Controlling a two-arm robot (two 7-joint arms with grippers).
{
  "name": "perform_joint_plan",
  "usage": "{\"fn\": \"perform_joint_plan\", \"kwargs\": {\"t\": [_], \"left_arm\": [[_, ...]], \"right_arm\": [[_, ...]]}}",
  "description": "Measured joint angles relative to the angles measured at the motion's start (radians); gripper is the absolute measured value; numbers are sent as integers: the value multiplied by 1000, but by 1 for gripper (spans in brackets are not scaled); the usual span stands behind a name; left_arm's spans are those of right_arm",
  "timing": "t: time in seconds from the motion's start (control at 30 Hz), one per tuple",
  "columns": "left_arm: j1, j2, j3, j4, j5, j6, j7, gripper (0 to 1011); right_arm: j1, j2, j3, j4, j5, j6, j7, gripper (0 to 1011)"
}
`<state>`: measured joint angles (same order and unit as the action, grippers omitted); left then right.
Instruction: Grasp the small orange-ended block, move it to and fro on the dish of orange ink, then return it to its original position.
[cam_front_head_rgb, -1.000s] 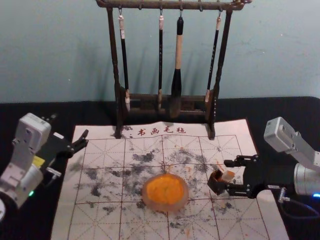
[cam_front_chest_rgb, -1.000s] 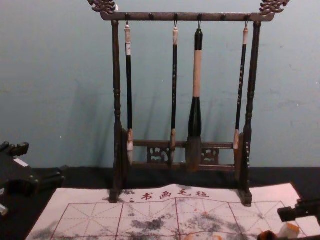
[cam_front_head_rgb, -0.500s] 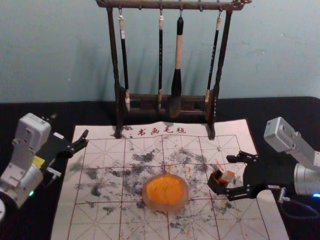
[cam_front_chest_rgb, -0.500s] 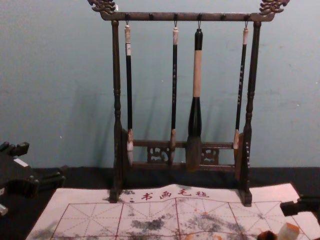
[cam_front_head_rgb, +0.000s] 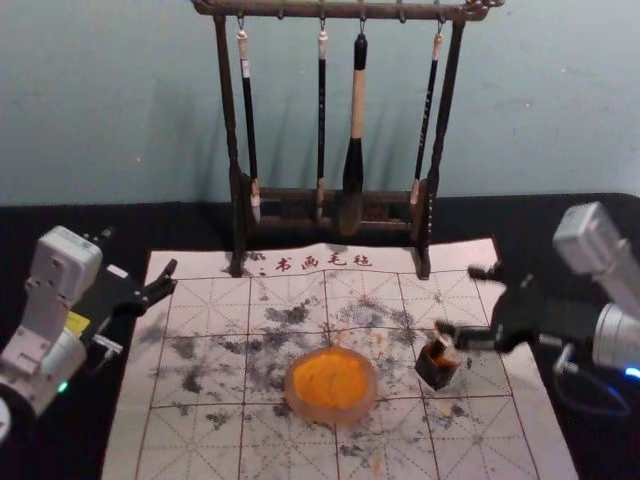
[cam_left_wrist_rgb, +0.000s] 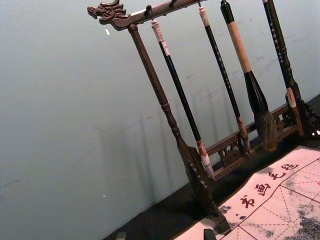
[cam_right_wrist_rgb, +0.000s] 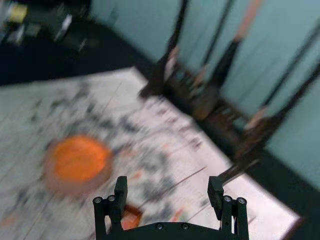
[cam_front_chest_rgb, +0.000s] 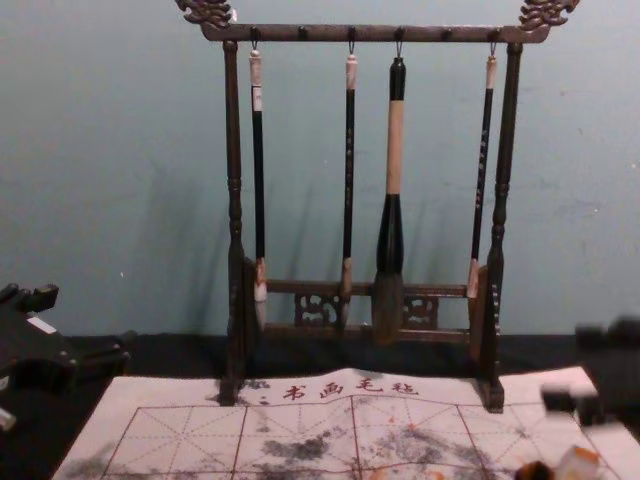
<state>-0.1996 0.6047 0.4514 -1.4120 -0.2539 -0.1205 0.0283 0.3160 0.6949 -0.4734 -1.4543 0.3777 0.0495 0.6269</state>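
Well, the right gripper has its fingers spread wide with nothing between them, up by the small orange-ended block, and in the head view one finger passes across it. The block itself is down on the right of the calligraphy mat, tilted, right up against the little dark open-topped box; whether its foot is inside the box or just beside it, I can't tell from here. My guess is that it weighs next to nothing and is stiff enough to take a firm squeeze, though wet ink on the coloured end could make that part slick. I'd take it by the pale sides, well clear of the orange, with the pads flat across two opposite faces; pinched near the top edge, it would probably swivel as it dragged over the ink. That box looks easy to nudge too, so any grip ought to come in and leave without brushing its walls. Towards the middle of the mat sits the dish of orange ink, its contents looking thick and apt to tug at the block. Behind stands the wooden brush rack, and away to the left the left gripper is parked, fingers apart, empty.
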Motion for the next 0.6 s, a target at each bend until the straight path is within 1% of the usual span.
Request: {"fn": "perform_joint_plan", "kwargs": {"t": [0.03,0.13,0.17,0.2,0.23,0.27,0.33,0.37,0.43,0.5,0.57,0.6], "left_arm": [[0,0,0,0,0,0,0,1001],[0,0,0,0,0,0,0,1001],[0,0,0,0,0,0,0,1001],[0,0,0,0,0,0,0,1001],[0,0,0,0,0,0,0,1001],[0,0,0,0,0,0,0,1001],[0,0,0,0,0,0,0,1001],[0,0,0,0,0,0,0,1001],[0,0,0,0,0,0,0,1001],[0,0,0,0,0,0,0,1001],[0,0,0,0,0,0,0,1002],[0,0,0,0,0,0,0,1001]], "right_arm": [[-14,-11,29,-6,19,-16,-24,1000],[-34,-26,67,-14,45,-36,-58,1000],[-47,-37,94,-20,55,-47,-89,1000],[-54,-43,106,-23,56,-52,-107,1000],[-67,-54,129,-29,55,-60,-147,1000],[-67,-54,129,-29,55,-60,-147,1000],[-89,-72,155,-37,22,-73,-228,1000],[-96,-78,160,-38,8,-78,-252,1000],[-109,-87,165,-37,-22,-87,-296,1000],[-129,-102,167,-29,-69,-99,-357,1000],[-143,-112,165,-21,-110,-105,-401,1000],[-156,-120,160,-14,-151,-111,-442,1000]]}}
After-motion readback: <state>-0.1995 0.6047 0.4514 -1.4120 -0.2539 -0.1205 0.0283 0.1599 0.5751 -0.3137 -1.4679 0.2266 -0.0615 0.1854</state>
